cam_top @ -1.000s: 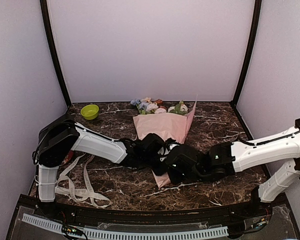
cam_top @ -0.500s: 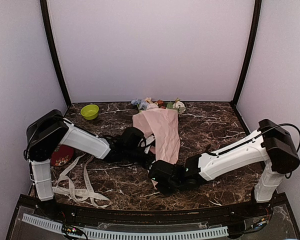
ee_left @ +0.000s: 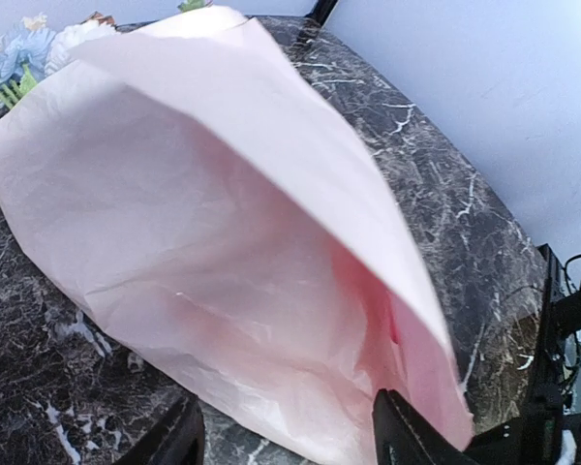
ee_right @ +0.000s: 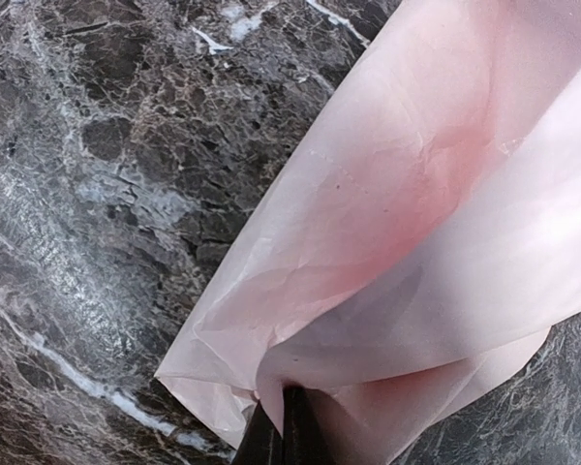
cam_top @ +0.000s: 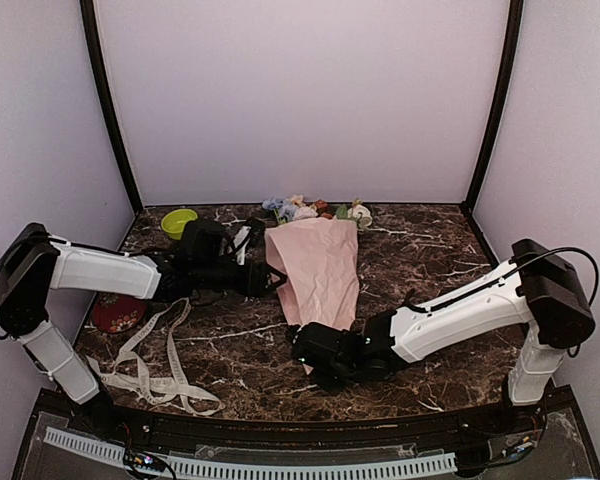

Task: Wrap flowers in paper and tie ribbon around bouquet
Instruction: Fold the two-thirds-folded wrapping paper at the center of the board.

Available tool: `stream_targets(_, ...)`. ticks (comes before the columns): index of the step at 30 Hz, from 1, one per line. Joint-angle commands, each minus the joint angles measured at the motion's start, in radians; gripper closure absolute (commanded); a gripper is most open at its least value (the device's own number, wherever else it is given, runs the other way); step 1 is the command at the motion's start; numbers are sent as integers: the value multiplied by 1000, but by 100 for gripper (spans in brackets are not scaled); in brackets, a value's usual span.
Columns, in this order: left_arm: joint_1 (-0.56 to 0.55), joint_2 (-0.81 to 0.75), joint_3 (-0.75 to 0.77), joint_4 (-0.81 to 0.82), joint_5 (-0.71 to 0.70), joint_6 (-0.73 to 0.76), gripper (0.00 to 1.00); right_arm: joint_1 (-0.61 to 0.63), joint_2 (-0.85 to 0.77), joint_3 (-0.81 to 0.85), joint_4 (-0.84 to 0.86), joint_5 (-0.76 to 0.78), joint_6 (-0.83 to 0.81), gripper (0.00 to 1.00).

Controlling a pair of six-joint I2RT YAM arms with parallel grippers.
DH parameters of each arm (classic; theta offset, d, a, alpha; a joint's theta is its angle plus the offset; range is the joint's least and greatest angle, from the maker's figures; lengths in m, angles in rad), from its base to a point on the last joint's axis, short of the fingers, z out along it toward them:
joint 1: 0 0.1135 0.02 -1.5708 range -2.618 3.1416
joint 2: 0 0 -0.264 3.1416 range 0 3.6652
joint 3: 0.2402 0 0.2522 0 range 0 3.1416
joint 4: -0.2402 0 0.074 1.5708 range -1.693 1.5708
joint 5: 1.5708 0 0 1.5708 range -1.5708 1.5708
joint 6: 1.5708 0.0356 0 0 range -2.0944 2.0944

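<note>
The pale pink paper (cam_top: 320, 270) lies folded over the stems as a loose bouquet in the middle of the table. Its flowers (cam_top: 310, 210) show blue, white and peach blooms at the far end. My right gripper (cam_top: 312, 348) is shut on the paper's narrow near end; in the right wrist view the fingertips (ee_right: 283, 426) pinch a fold of paper (ee_right: 416, 223). My left gripper (cam_top: 270, 277) stands open at the wrap's left edge. In the left wrist view its fingers (ee_left: 412, 436) are spread in front of the paper (ee_left: 203, 242), with blooms (ee_left: 24, 53) at the top left. The cream ribbon (cam_top: 150, 365) lies looped at the near left.
A green bowl (cam_top: 180, 222) stands at the back left. A red round object (cam_top: 115, 312) lies by the left arm near the ribbon. The table is dark marble (cam_top: 430, 250), with pale walls on three sides.
My left arm has pulled back to the left, away from the paper, and its jaws have opened. My right gripper has shifted left along the near end, still shut on the paper, which now lies folded narrower.
</note>
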State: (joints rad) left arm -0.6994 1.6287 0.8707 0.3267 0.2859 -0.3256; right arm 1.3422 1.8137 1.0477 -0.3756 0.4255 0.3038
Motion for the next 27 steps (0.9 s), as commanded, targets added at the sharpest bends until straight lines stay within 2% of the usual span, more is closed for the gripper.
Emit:
stream_targets(1,-2,-115,-104,130,118,-39,38,17,21,19,-30,-13,-16,100)
stream_targets(4,-2,-142,-183,314,225,-116,32,19,18,8,-26,-12,-14,100)
stream_targets(7,-2,-103,-205,409,314,-168,29,21,17,4,-25,-14,-18,100)
stream_targets(13,-3,49,-105,380,344,-191,25,27,20,15,-32,-4,-34,100)
stream_targets(16,-5,94,-62,371,324,-196,27,29,24,14,-35,10,-38,100)
stream_targets(18,-5,118,-30,341,301,-187,34,31,29,21,-43,12,-40,100)
stream_targets(20,-5,132,-20,361,294,-197,46,36,31,18,-37,15,-52,100)
stream_targets(22,-5,141,-13,373,313,-203,65,37,37,19,-43,21,-57,100)
stream_targets(24,-5,136,-15,350,313,-198,91,38,40,27,-58,26,-60,100)
stream_targets(25,-4,130,-28,339,290,-196,99,40,36,25,-59,29,-65,100)
stream_targets(27,-1,125,-58,302,215,-189,100,40,26,14,-54,35,-72,100)
